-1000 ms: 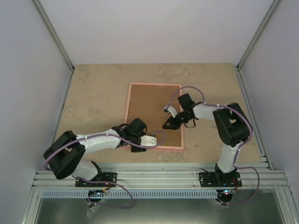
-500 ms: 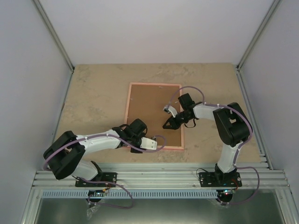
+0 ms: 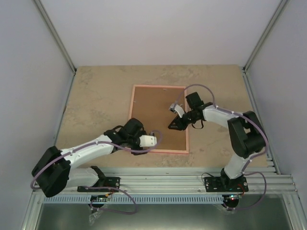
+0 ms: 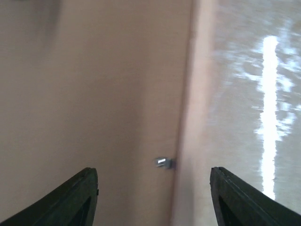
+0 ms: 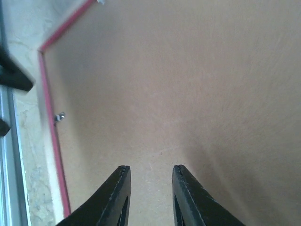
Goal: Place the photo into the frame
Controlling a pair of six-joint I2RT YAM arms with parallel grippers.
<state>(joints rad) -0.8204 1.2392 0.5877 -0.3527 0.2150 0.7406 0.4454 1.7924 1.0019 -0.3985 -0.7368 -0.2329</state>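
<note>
The pink frame [image 3: 130, 115] lies face down on the table with a brown cardboard backing [image 3: 156, 110] filling it. The photo is out of view. My left gripper [image 3: 153, 140] hovers over the frame's near-left part, jaws wide open and empty; the blurred left wrist view shows the backing [image 4: 94, 94], the frame's edge [image 4: 195, 117] and a small metal tab [image 4: 163, 162] ahead of the gripper [image 4: 153, 200]. My right gripper [image 3: 171, 126] is low over the backing's right part, open a little and empty. The right wrist view shows the gripper [image 5: 150, 183], the backing [image 5: 188, 84] and the pink edge [image 5: 47, 94].
A second metal tab [image 5: 59, 117] sits on the frame's edge in the right wrist view. The beige table [image 3: 96, 96] is walled by white panels, with an aluminium rail [image 3: 158, 181] at its near edge.
The left arm's elbow swung down and left, and its gripper shifted slightly left and away from the frame's near edge. The right gripper stayed nearly in place while its arm shifted right.
</note>
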